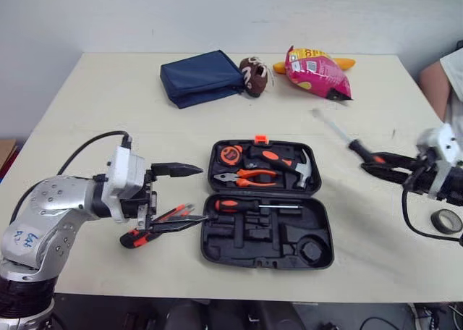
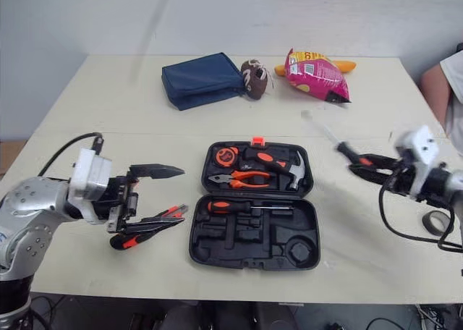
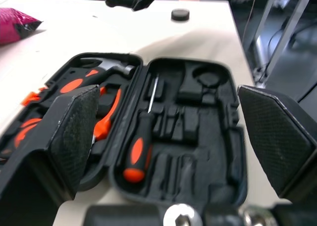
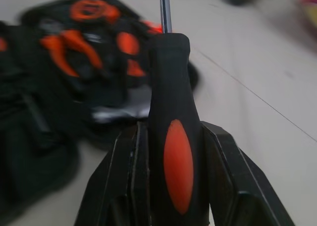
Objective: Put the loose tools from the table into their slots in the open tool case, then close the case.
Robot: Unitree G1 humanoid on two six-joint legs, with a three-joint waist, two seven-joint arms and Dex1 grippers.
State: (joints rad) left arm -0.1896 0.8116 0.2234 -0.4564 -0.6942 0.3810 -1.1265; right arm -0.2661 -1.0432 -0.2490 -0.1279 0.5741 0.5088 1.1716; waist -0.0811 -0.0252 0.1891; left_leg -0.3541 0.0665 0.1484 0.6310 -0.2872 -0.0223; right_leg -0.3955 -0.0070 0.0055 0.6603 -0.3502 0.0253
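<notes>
the open black plastic tool case (image 1: pixel 249 243) lies flat near the middle of the pale bench (image 1: pixel 108 106), with an orange latch (image 1: pixel 260 138) on its far edge. its far half holds an orange-and-black tape measure (image 1: pixel 230 155), a pair of orange-handled pliers (image 1: pixel 246 176) and a steel-headed hammer (image 1: pixel 300 169). its near half holds one slotted screwdriver with an orange-and-black handle (image 1: pixel 239 205), lying along the hinge side; the other moulded recesses in that half are bare.

just to the left of the case, a loose black-and-orange utility knife (image 1: pixel 136 236) lies on the bench. the left tool (image 1: pixel 200 194) hovers over it with its two fingers wide apart; the nearer finger overlaps the knife in the head views, and whether it touches it is unclear. the left wrist view looks between the spread pads onto the case, with nothing between them.

to the right of the case, well apart from it, the right tool (image 1: pixel 383 165) is clamped on the handle of a long black-and-orange screwdriver (image 4: pixel 177 166), held above the bench with its thin shaft pointing away toward the far side.

a roll of black tape (image 1: pixel 446 220) sits by the bench's right edge. along the far side lie a folded navy fabric pouch (image 1: pixel 201 77), a small brown stuffed toy (image 1: pixel 253 75) and a pink snack bag (image 1: pixel 316 71). a person's arm (image 1: pixel 438 84) shows at the right edge.
</notes>
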